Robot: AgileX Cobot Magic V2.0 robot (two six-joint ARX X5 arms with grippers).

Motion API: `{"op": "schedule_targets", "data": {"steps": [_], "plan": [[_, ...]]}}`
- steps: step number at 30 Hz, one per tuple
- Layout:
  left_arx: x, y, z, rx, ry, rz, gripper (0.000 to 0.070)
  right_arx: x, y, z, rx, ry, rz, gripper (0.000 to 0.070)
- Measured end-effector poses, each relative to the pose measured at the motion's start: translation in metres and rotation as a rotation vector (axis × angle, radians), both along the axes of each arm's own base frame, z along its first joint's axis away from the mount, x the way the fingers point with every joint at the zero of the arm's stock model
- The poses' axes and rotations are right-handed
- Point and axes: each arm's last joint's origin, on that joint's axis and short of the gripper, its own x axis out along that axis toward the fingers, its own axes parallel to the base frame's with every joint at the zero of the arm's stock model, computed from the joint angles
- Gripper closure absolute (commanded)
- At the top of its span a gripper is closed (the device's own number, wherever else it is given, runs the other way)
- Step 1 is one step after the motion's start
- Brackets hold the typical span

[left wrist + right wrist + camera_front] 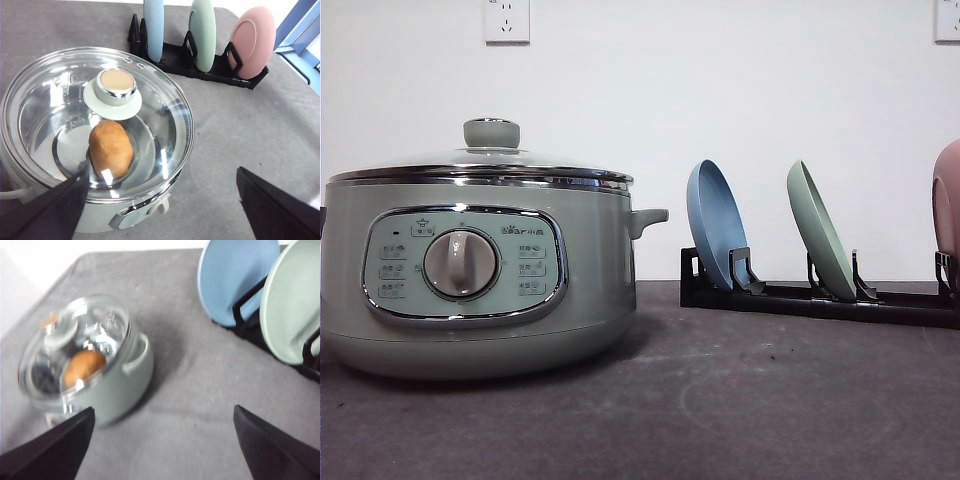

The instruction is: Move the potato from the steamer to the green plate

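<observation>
The pale grey-green steamer [470,270] stands at the left of the table with its knobbed glass lid [116,90] on. Through the glass I see the orange-brown potato [110,148] lying inside; the potato [84,366] also shows in the right wrist view, within the steamer [107,385]. The green plate [820,240] stands on edge in a black rack [820,297], between a blue plate and a pink one. My left gripper [162,200] hovers open above the steamer's near side. Above bare cloth between steamer and rack, my right gripper [162,442] is open too.
The blue plate [716,225] and pink plate [948,200] stand upright in the same rack at the right. The green plate [202,32] and pink plate [252,40] also show from the left wrist. A grey cloth [740,400] covers the table.
</observation>
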Motion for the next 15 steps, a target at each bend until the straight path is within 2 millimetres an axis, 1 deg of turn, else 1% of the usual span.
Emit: {"op": "schedule_targets", "data": {"steps": [6, 9, 15], "plan": [[0.0, 0.0, 0.0, 0.0, 0.0, 0.0, 0.0098, 0.033, 0.002, 0.023, 0.016, 0.0, -0.026, 0.0141], [0.0, 0.0, 0.0, 0.0, 0.0, 0.0, 0.0098, 0.058, 0.004, 0.033, 0.009, 0.008, -0.04, 0.0141], [0.0, 0.0, 0.0, 0.0, 0.0, 0.0, 0.0098, 0.111, 0.007, 0.035, 0.003, 0.058, -0.053, 0.0141]]}}
